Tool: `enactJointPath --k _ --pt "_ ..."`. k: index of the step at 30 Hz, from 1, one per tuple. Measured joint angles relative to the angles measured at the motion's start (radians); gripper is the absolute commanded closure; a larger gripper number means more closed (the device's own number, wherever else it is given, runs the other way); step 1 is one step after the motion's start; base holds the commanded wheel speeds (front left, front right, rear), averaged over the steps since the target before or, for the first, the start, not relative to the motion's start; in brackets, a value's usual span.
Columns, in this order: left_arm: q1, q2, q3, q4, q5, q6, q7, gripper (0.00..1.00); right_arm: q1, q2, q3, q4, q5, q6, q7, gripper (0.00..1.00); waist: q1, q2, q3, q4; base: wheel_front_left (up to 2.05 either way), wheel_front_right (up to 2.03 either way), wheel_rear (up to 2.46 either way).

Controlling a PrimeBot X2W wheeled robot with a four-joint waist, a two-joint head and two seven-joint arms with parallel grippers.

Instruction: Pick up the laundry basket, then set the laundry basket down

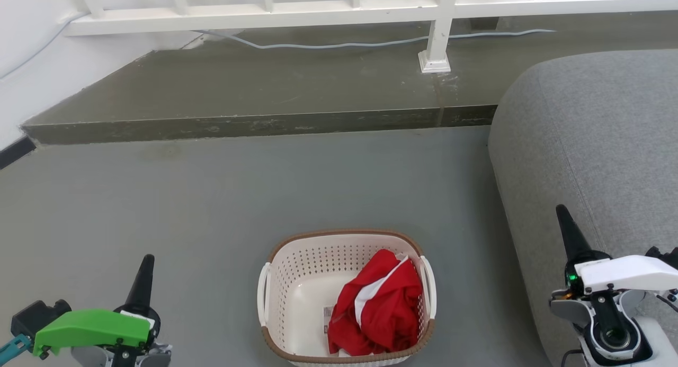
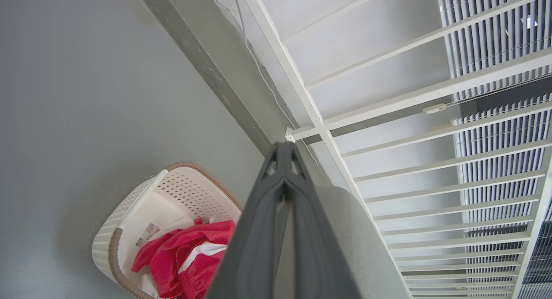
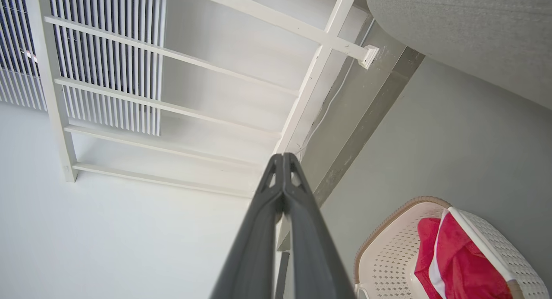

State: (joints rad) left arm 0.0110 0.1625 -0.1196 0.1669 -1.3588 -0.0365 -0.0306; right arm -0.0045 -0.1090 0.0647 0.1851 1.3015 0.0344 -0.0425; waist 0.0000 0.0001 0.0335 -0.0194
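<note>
The laundry basket (image 1: pixel 296 282) stands on the grey floor at the bottom centre of the head view, cream-white and perforated with a brown rim. A red and white garment (image 1: pixel 378 309) fills its right half, and a small label shows on its inner bottom. My left gripper (image 1: pixel 145 266) is shut, well to the left of the basket and apart from it. Over on the right, beside the sofa, my right gripper (image 1: pixel 564 218) is shut too. The basket (image 2: pixel 133 217) appears at the left wrist view's lower left, off to the side of the left gripper (image 2: pixel 283 149). In the right wrist view the basket (image 3: pixel 388 251) lies at lower right, beside the right gripper (image 3: pixel 282 158).
A grey sofa (image 1: pixel 593 144) takes up the right side, close to the basket. A raised dark step (image 1: pixel 254 123) crosses the floor ahead, with a white railing (image 1: pixel 439 33) and a loose cable (image 1: pixel 339 43) on it. A white wall stands at far left.
</note>
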Motion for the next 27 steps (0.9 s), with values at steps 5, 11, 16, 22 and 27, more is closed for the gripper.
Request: enactJointPath --k 5,11,16,22,27 --pt "-0.013 -0.016 0.022 0.017 -0.058 -0.017 0.014 1.00 -0.008 0.000 -0.016 0.010 0.068 0.012 0.010 1.00 0.0000 0.0000 -0.005 0.004 0.00 0.00 0.00" --pt "-0.020 -0.026 0.050 0.037 -0.129 -0.035 0.030 1.00 -0.010 -0.001 -0.036 0.025 0.169 0.029 0.026 1.00 0.0000 0.0000 -0.013 0.008 0.00 0.00 0.00" --pt "-0.032 -0.042 0.067 0.051 -0.189 -0.047 0.041 1.00 -0.018 -0.001 -0.053 0.036 0.239 0.045 0.038 1.00 0.0000 -0.0001 -0.018 0.012 0.00 0.00 0.00" --pt "-0.033 -0.053 0.091 0.068 -0.254 -0.063 0.058 1.00 -0.029 -0.001 -0.069 0.048 0.319 0.062 0.052 1.00 0.0000 0.0000 -0.025 0.016 0.00 0.00 0.00" --pt "-0.045 -0.063 0.112 0.083 -0.309 -0.075 0.072 1.00 -0.030 -0.001 -0.086 0.058 0.384 0.071 0.061 1.00 0.0000 0.0000 -0.030 0.020 0.00 0.00 0.00"
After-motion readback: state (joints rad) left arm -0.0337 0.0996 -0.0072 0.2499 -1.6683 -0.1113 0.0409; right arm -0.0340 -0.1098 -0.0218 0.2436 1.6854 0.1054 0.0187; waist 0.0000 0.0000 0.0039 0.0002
